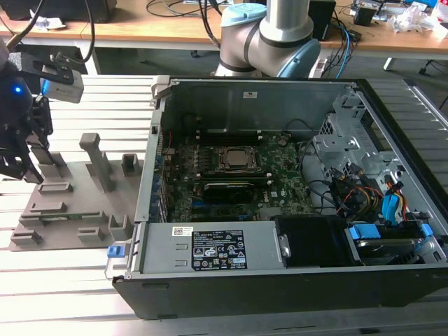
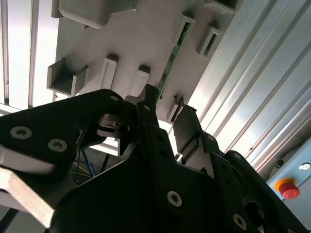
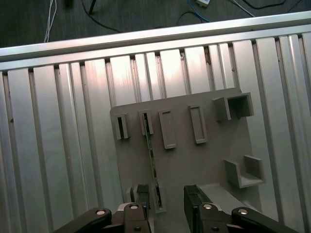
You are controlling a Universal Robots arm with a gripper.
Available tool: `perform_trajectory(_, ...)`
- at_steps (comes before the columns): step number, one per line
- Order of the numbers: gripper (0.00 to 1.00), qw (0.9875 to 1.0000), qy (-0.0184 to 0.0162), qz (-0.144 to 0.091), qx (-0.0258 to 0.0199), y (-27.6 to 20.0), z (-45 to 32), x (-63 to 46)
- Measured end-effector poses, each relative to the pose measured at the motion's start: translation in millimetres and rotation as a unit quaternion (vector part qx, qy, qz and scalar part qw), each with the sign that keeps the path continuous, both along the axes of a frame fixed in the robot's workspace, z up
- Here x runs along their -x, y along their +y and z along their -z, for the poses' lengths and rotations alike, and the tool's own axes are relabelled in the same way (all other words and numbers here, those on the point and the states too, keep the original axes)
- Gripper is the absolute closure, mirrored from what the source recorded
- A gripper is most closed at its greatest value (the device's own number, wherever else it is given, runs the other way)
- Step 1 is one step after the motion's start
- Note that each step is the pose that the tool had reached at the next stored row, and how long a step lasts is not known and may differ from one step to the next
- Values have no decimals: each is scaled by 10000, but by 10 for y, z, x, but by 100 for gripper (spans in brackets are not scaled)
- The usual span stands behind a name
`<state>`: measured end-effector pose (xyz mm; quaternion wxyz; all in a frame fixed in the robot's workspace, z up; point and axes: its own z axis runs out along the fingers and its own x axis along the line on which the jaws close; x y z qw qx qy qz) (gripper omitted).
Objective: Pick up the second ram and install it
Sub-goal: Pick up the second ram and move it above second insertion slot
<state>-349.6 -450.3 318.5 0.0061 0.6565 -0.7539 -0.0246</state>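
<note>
Both black fingers (image 3: 142, 196) of the gripper (image 3: 167, 204) are spread apart with a clear gap between them, and nothing is held in that gap. In both wrist views they hang over a grey plastic holder tray (image 3: 194, 165) that lies flat on a table of ribbed aluminium slats (image 3: 58, 145). The second ram (image 3: 151, 155), a long, thin green stick, stands on its edge in the tray, held by small upright slots at either end. In the first wrist view its near end lies in line with the gap, closer to one finger than the other; whether a finger touches it cannot be told. In the second wrist view the stick runs away from one fingertip across the tray, and a red push button (image 2: 286, 188) sits at the table's edge. In the exterior view the gripper is at the exterior view's left, above the tray, well apart from an open black computer case (image 1: 245, 280) at the centre and right. Inside the case lie a green motherboard (image 1: 280, 182) and its square metal CPU socket (image 1: 238, 159). The arm's grey and pale blue base (image 1: 273, 35) stands behind the case.
</note>
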Motion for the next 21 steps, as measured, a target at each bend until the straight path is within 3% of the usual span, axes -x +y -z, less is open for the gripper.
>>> perform_trajectory(21, 58, 10000, 0, -4, 0, 0, 131, 0)
